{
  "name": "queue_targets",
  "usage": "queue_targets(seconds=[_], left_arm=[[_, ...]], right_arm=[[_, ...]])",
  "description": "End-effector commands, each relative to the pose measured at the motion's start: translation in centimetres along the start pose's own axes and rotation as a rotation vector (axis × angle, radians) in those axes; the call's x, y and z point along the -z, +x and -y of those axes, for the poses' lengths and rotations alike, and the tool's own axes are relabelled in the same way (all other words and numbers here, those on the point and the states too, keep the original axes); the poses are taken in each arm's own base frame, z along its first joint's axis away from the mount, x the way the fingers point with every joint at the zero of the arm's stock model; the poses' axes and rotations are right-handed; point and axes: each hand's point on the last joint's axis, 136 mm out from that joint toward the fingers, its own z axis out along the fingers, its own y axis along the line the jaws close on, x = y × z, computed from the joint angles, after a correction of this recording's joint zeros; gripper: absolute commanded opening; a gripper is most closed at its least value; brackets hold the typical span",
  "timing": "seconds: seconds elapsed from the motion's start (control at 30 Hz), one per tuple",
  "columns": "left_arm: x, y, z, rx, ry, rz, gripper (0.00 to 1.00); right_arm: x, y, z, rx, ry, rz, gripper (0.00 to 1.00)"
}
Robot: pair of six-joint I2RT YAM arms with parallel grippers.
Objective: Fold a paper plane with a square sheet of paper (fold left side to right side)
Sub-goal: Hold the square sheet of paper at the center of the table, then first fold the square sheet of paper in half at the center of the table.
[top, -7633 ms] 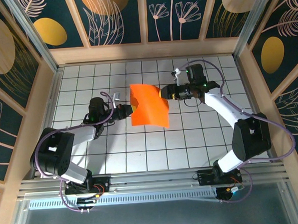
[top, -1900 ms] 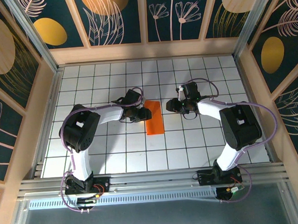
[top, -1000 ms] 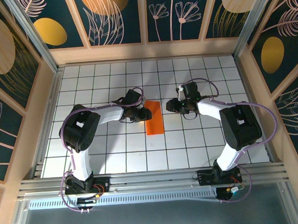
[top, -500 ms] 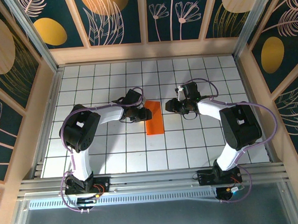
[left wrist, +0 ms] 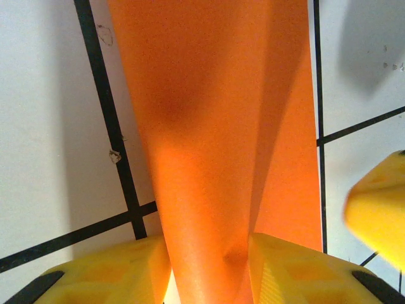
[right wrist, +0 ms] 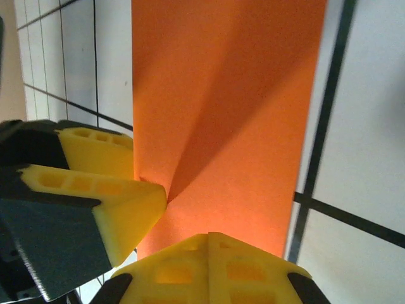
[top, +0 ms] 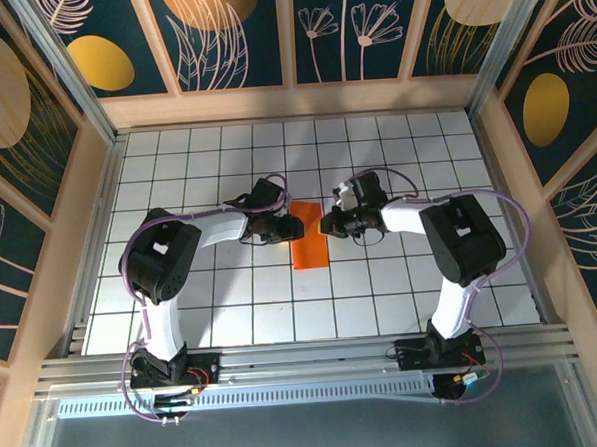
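Observation:
The square sheet of paper (top: 311,247) lies on the grid table as a narrow bright orange strip, folded in half. My left gripper (top: 291,225) sits at its left edge. In the left wrist view a raised ridge of the paper (left wrist: 209,126) runs between the two yellow fingers (left wrist: 107,272) and touches both; the left gripper (left wrist: 209,256) is closed part-way around it. My right gripper (top: 326,225) is at the strip's right edge. Its jaws (right wrist: 209,244) are shut together, tips resting on the paper (right wrist: 240,114), nothing between them.
The white grid table (top: 232,297) is walled by a wooden frame (top: 292,102) on three sides. The left gripper's yellow fingers (right wrist: 107,190) sit close beside the right gripper's tips. Both arms reach in low over the table's middle.
My right gripper has slid left onto the strip's right edge and shut its jaws. The left gripper has come down and opened part-way, and the paper, held up before, now lies folded on the table.

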Motion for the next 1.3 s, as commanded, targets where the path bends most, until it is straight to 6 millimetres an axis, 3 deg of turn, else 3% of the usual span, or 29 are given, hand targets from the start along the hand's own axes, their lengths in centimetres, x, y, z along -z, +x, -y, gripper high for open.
queue_targets(seconds=[0.0,0.27,0.47,0.7,0.87,0.93,1.0,1.13,1.27], left_arm=[[-2.7,2.4,-4.4,0.018,-0.152,-0.056,0.39],[-2.6,2.1,-4.3,0.017,-0.151,-0.045,0.39],[-1.4,0.8,-3.3,0.003,-0.134,0.021,0.43],[3.5,-2.9,0.3,-0.028,-0.058,0.204,0.55],[6.2,-3.7,2.0,-0.056,-0.011,0.269,0.56],[7.1,-3.4,4.0,-0.088,0.087,0.275,0.48],[7.4,-2.9,6.2,-0.119,0.214,0.254,0.31],[6.6,-1.0,8.1,-0.125,0.39,0.175,0.15],[4.5,-0.1,7.3,-0.102,0.401,0.12,0.1]], right_arm=[[-0.9,-0.1,-0.9,0.005,-0.043,-0.016,0.0],[-1.6,1.2,1.8,-0.029,0.046,-0.05,0.0],[-1.9,2.5,4.3,-0.051,0.144,-0.074,0.0],[-2.1,3.4,5.9,-0.068,0.194,-0.094,0.0],[-2.1,3.5,6.3,-0.067,0.21,-0.094,0.0],[-2.1,3.4,6.3,-0.066,0.216,-0.094,0.0],[-2.1,3.5,6.4,-0.067,0.22,-0.095,0.0],[-2.1,3.4,6.5,-0.067,0.224,-0.094,0.0],[-2.2,3.5,6.7,-0.065,0.23,-0.094,0.0]])
